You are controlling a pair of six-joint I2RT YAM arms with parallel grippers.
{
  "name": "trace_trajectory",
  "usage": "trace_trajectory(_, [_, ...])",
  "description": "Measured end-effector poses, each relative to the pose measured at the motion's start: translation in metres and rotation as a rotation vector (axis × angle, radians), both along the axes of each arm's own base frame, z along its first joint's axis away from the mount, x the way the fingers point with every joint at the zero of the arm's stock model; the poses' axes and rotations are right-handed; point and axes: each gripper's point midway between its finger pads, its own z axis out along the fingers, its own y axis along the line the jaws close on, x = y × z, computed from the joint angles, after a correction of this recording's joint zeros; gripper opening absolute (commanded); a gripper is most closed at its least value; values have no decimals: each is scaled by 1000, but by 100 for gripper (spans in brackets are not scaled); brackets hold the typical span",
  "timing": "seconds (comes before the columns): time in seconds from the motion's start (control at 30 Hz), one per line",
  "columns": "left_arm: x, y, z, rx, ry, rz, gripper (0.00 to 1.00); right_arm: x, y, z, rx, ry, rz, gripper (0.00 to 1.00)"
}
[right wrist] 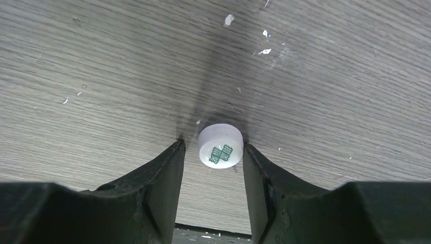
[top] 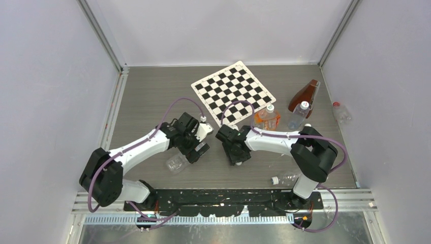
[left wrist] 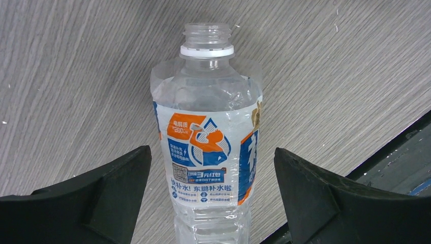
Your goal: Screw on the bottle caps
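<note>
Looks like a robot lab (a small test booth): plain white walls [top: 218,30] on metal rails [top: 101,33], a grey table [top: 152,86], a checkerboard [top: 233,94], two arms [top: 145,146] bolted side by side.

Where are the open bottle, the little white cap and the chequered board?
open bottle [left wrist: 206,152]: left wrist view, on its printed label.
white cap [right wrist: 220,146]: right wrist view, on its top face.
chequered board [top: 233,92]: top view, at its middle.
</note>
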Motion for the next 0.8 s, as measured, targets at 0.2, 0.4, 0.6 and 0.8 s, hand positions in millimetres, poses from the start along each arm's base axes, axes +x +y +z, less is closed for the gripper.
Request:
trace_trajectory(0.2, [-1, 1, -7, 17, 19, -2, 91, 1, 1, -1, 6, -3, -1, 47])
trace_trajectory(0.4, [-1, 1, -13, 33, 39, -1, 77, 1, 3, -1, 28, -4, -9, 38])
trace_trajectory(0.6, [-3, 3, -21, 51, 60, -4, 53, 1, 2, -1, 48, -13, -15, 24])
trace_trajectory(0.8, [-1, 0, -6, 13, 7, -36, 39, 4, -4, 11, 77, -43, -16, 14])
